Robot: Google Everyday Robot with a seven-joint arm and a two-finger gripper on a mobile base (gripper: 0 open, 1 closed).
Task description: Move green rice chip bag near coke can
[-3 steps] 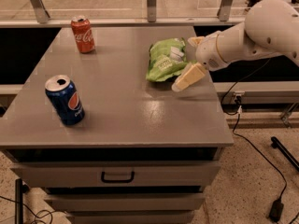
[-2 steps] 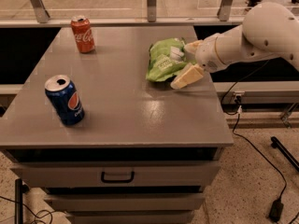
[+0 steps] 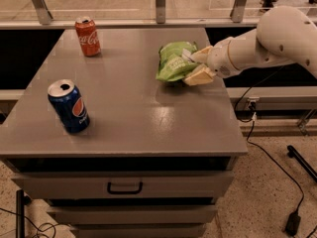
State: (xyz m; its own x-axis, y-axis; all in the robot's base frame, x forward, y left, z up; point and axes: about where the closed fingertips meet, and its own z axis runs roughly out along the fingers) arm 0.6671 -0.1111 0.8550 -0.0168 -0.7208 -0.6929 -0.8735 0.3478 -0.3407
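Evidently the grasp was in hand: the end effector (image 3: 190, 67) hung over the desk (image 3: 148, 123), seemingly clamped on the bag (image 3: 171, 63) between its fingers, and next needed to carry it to the coke can (image 3: 87, 36), well apart across the desk.

Your green rice chip bag (image 3: 173, 62) lies crumpled on the right side of the counter (image 3: 138, 118), light green with white patches, its right edge at the pincer (image 3: 189, 67). Your coke can (image 3: 87, 36), red with white script, stands upright near the far left corner, well apart from the bag.
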